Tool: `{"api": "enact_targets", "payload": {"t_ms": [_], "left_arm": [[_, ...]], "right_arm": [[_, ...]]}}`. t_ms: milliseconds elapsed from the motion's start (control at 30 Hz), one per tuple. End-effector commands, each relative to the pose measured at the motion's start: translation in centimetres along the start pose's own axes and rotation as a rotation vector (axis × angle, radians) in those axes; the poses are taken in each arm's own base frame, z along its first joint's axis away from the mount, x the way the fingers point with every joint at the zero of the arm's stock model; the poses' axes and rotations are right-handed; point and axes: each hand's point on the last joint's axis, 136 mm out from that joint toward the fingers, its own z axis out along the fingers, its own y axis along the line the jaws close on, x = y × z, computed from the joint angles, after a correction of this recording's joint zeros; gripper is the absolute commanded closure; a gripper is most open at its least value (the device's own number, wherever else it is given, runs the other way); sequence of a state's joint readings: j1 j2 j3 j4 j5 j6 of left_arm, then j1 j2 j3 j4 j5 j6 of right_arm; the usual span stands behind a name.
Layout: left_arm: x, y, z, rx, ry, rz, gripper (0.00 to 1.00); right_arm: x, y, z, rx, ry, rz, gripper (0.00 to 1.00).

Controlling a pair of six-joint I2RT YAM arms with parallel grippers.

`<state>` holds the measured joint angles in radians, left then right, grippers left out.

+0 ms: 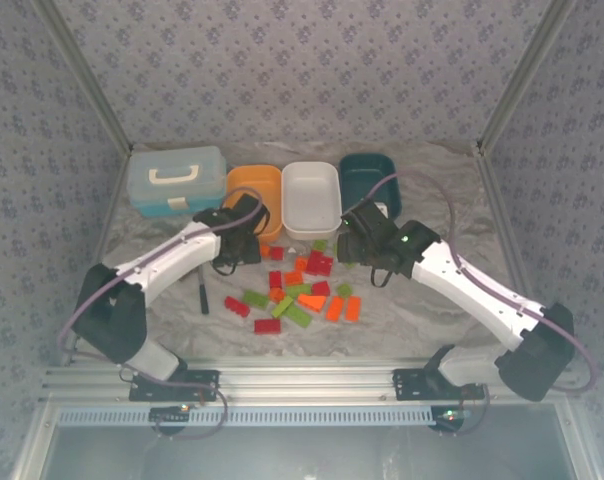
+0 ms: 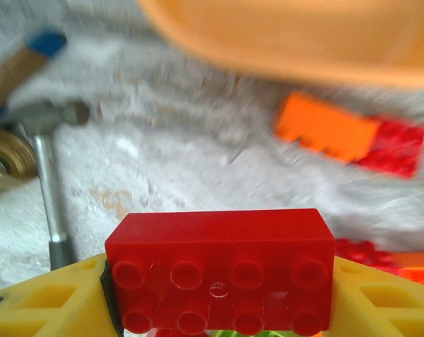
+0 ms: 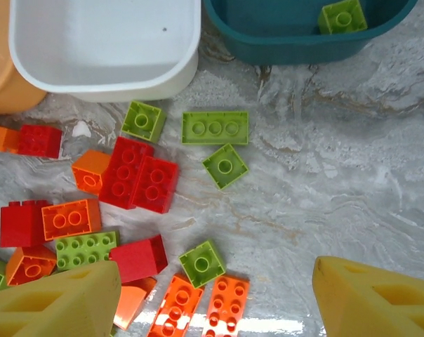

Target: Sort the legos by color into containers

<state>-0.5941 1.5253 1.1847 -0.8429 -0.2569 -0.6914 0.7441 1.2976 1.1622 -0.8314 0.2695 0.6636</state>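
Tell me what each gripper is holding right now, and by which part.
The left gripper holds a red brick, its yellow fingers clamped on the brick's two short ends. The right gripper is open and holds nothing.

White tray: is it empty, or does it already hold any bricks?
Empty. The white tray shows a bare floor from above, and its near end is bare in the right wrist view too.

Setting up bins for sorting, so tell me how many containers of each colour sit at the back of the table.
Orange tray: 1
White tray: 1
Dark teal tray: 1
Light blue lidded case: 1
Total: 4
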Motion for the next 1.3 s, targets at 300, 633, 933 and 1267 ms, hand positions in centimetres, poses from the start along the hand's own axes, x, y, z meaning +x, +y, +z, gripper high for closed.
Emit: {"api": "enact_targets", "payload": {"t_ms": [300,633,933,1267], "left_arm": [[-12.1,-2.3,0.8,0.029,-0.067,0.015,0.39],[-14.6,-3.8,7.4,0.006,0.032,0.036,0.38],[-12.4,-4.0,10.9,-0.007,0.118,0.044,0.32],[-12.1,-3.9,11.3,-0.007,0.132,0.06,0.24]], "right_arm": [[1.2,3.1,4.0,-0.065,0.107,0.045,0.24],[1.9,1.9,4.9,-0.012,0.138,0.062,0.24],[2.4,-1.3,7.5,0.087,0.206,0.064,0.25],[2.0,-2.9,8.1,0.094,0.245,0.025,0.24]]}}
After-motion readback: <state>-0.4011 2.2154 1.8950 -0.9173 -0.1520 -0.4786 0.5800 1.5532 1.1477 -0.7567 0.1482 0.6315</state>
